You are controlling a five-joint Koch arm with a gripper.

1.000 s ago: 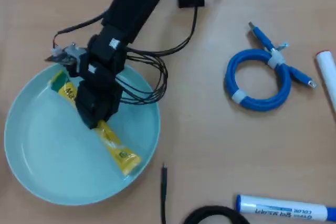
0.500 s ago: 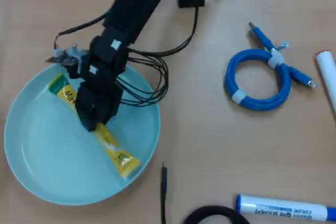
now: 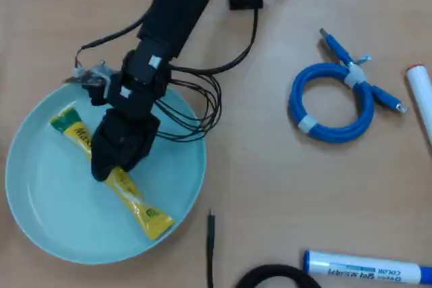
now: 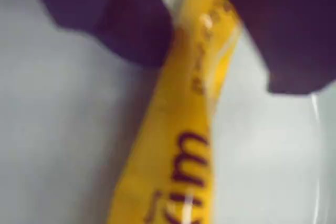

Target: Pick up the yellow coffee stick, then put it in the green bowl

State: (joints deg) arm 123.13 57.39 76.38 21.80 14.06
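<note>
The yellow coffee stick (image 3: 138,207) lies slanted inside the green bowl (image 3: 47,193) in the overhead view, its green end (image 3: 62,121) toward the upper left. My gripper (image 3: 108,166) is down over the stick's middle and covers that part. In the wrist view the stick (image 4: 184,145) runs up between the two dark jaws of the gripper (image 4: 215,61), which are opening around it, above the bowl's pale floor (image 4: 58,145).
A coiled blue USB cable (image 3: 331,102) lies to the right of the arm. A white-and-blue marker (image 3: 368,266) sits at the bottom right, a white cylinder (image 3: 420,92) at the right edge. A thin black cable (image 3: 210,247) and a black loop (image 3: 277,276) lie below the bowl.
The gripper has moved down and to the left over the bowl, and the stick has shifted with it, staying between the jaws.
</note>
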